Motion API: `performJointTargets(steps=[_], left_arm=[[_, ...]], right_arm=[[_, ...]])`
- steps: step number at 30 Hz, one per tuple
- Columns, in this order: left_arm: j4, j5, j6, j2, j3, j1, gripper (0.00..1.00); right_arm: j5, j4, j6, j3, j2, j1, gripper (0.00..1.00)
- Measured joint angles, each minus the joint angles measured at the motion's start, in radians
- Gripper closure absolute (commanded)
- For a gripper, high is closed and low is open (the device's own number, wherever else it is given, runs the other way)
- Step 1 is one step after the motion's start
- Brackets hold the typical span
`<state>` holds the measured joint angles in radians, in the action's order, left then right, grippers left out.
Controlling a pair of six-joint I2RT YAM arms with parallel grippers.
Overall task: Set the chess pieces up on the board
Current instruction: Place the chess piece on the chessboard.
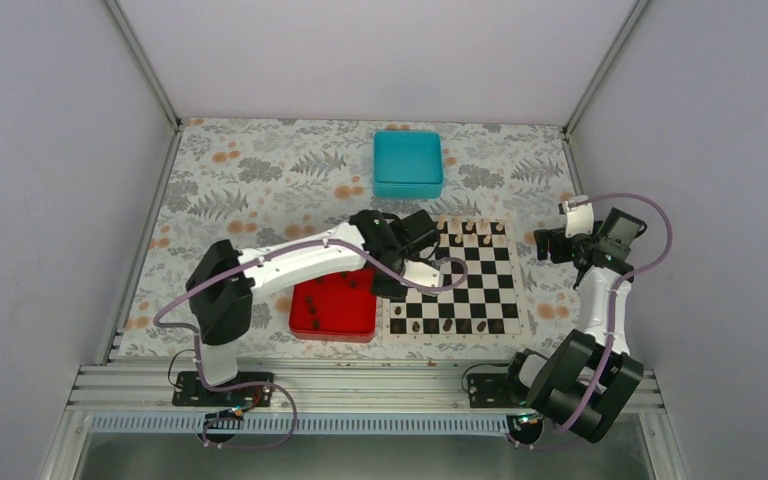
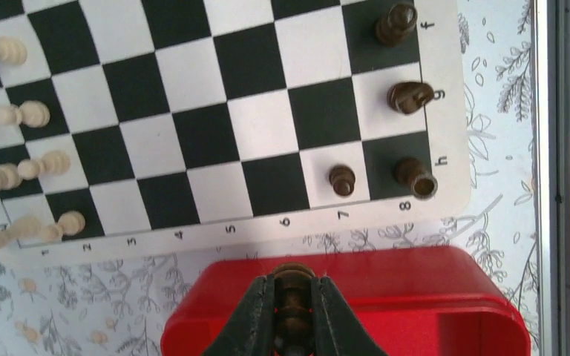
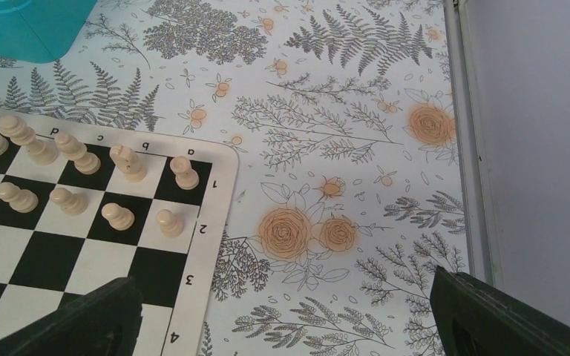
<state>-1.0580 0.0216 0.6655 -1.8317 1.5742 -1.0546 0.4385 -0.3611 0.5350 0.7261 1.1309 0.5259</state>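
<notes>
The board [image 1: 480, 275] lies right of the red tray [image 1: 332, 305]. Dark chess pieces [image 1: 447, 325] stand along its near row; in the left wrist view three stand on the end row [image 2: 408, 96] and one pawn [image 2: 342, 180] on the row beside it. My left gripper [image 2: 294, 304] is shut on a dark chess piece [image 2: 292, 285] above the red tray's rim [image 2: 386, 278], close to the board's left edge [image 1: 392, 285]. My right gripper [image 3: 286, 311] is open and empty, held over the floral cloth right of the board [image 3: 193, 222].
Cream pieces [image 3: 119, 167] fill the board's two far rows. More dark pieces lie in the red tray [image 1: 315, 300]. A teal box [image 1: 408, 163] stands behind the board. White walls enclose the table, and a metal rail runs along its near edge.
</notes>
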Motion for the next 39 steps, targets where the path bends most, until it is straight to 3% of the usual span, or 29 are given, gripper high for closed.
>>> performJointTargets(steps=[14,39], left_arm=[[0.007,0.01,0.036,-0.219,0.113,-0.069,0.9],[0.031,0.069,0.06,-0.372,0.182,-0.091,0.9]], right_arm=[[0.007,-0.01,0.011,0.0,0.003,0.0,0.0],[0.021,-0.015,0.014,0.0,0.015,0.0,0.0]])
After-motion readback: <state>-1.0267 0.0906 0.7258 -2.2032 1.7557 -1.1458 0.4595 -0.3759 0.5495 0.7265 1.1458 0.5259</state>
